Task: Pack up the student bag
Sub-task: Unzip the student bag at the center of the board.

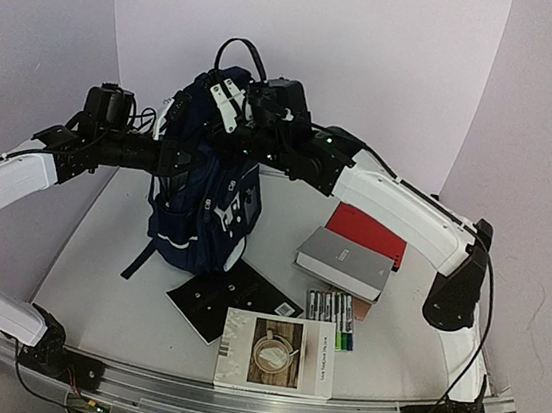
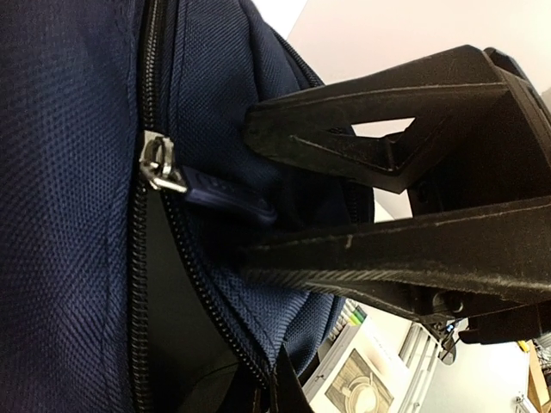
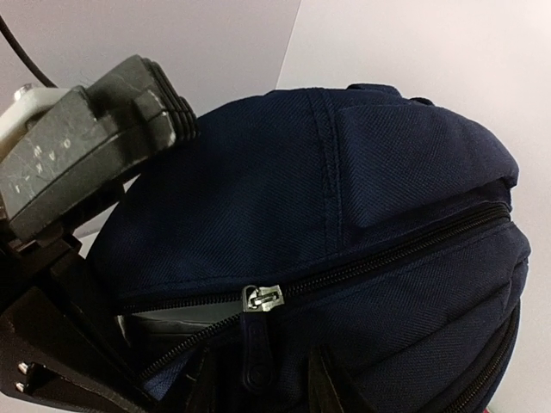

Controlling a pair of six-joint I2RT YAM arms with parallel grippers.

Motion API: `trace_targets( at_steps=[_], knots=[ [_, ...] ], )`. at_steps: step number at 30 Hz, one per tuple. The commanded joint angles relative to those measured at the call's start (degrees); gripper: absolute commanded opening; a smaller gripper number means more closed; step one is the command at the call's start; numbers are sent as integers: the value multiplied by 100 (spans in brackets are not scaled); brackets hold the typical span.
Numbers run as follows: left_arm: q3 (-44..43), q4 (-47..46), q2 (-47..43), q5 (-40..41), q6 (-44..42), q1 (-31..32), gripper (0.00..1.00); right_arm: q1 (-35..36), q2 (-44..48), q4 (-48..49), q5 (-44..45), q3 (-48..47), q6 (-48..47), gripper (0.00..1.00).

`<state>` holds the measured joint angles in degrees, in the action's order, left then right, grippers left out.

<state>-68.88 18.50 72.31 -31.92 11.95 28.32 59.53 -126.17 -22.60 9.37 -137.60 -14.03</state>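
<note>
Student bag (image 1: pixel 201 197) stands upright on the tabletop (image 1: pixel 110 247), toward the back, main zipper partly open near its top. Left end effector (image 2: pixel 250 194) reaches in at the bag's left flank, clenched on the fabric edge near the navy zipper pull (image 2: pixel 225 196), which hangs from the metal slider (image 2: pixel 159 166). Right end effector (image 1: pixel 224 94) sits at the crown of the bag, fingers a little apart and against the fabric; cannot tell whether it grips anything. In front of the bag lies a black pad (image 1: pixel 229 300), and nearer the arms than that a white book (image 1: pixel 276 353) with a cup picture. To the bag's right: a grey book (image 1: pixel 343 262), a red book (image 1: pixel 374 231) behind it, and a row of markers (image 1: pixel 331 319)
</note>
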Motion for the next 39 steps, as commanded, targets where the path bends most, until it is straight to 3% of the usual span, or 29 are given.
trace_targets(
  at_steps=[1, 7, 13, 25, 28, 35, 39],
  knots=[
    [214, 399, 46, -117, -137, 7, 0, -52, -380, -403, 240, -257, -47, 31],
    [216, 395, 81, -146, -172, 7, 0, -52, -531, -371, 409, -457, -115, 24],
    [276, 447, -25, 259, -153, 8, 0, -51, -345, 31, 634, -325, -16, 1],
    [32, 1454, -116, 1754, -369, -9, 0, -167, 390, 603, 1598, 30, 447, 0],
    [-12, 1710, -201, 2179, -402, -36, 0, -340, 601, 595, 1408, 128, 660, 0],
    [-138, 2108, -309, 2732, -538, -62, 0, -784, 1210, 499, 33, 414, 1273, 0],
    [-178, 2163, -317, 2769, -643, -63, 0, -897, 1340, 464, -40, 496, 1255, 0]
  ],
)
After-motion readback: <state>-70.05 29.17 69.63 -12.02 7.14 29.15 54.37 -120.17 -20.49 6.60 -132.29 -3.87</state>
